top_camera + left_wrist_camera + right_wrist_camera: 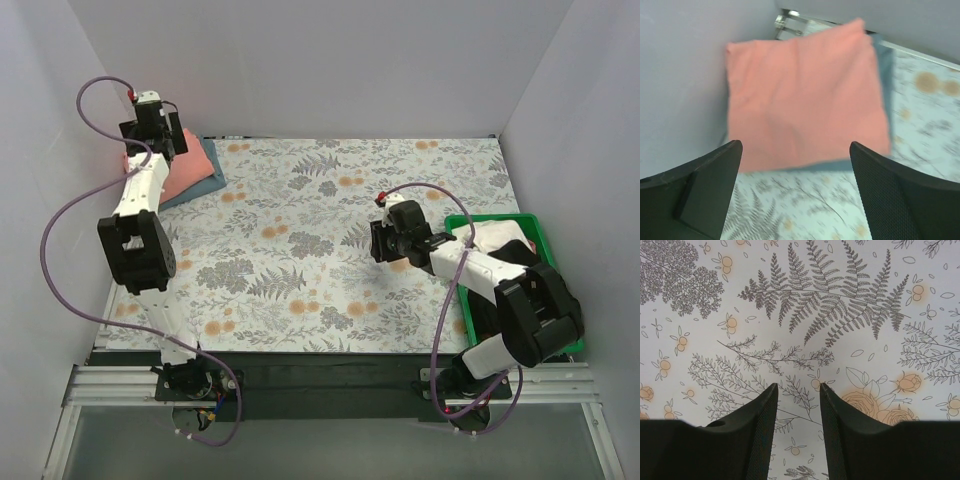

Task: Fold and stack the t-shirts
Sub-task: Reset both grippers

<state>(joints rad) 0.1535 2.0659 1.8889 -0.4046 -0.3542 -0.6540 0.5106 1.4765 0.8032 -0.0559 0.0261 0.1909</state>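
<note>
The coral-pink t-shirt (188, 168) lies folded on top of the folded slate blue-grey t-shirt (213, 172) in the far left corner by the wall. In the left wrist view the pink shirt (805, 100) covers most of the blue-grey one, whose edge (884, 65) shows at the right and along the near side. My left gripper (160, 135) hovers over the stack, open and empty (796, 146). My right gripper (380, 243) is at mid-table, right of centre, with its jaws apart and empty (798, 386) above the bare floral cloth.
A grey floral-print cloth (330, 250) covers the table. A green plastic bin (565, 320) stands at the right edge with a white cloth (500, 235) in it. Grey walls close in the left, back and right sides.
</note>
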